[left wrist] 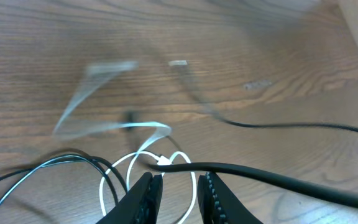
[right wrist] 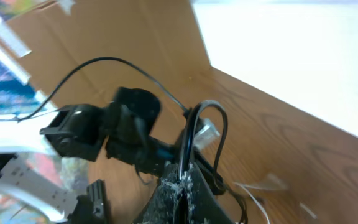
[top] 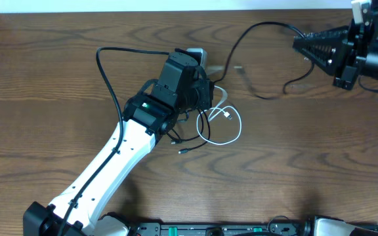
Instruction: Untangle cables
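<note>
**First onlooker:** Left pincer (left wrist: 177,177), entry one. Black fingers narrowly spread, tips well above the brown wood-grain table (top: 307,164). Nothing plainly pinched.

**Second onlooker:** What lies at it?

**First:** Entry two: thin white round cord (top: 240,126), one loop, directly beneath and ahead of the tips. A strand seems to run through the gap. Entry three: thin black cord (left wrist: 260,175), crossing just ahead of the tips, over the white loop. More black loops to one side of them.

**Second:** And the other?

**First:** Entry four: right pincer (right wrist: 182,183), pressed together on a black cord, raised, well apart from the left one. I take it for the same cord, though I cannot trace it.

**Second:** Handling note?

**First:** I judge the step to be parting white from black. The left one should settle on a single strand, the white, and check that the black is outside the gap before closing. Then draw away from the right pincer slowly, watching that the loop opens rather than tightens.
</note>
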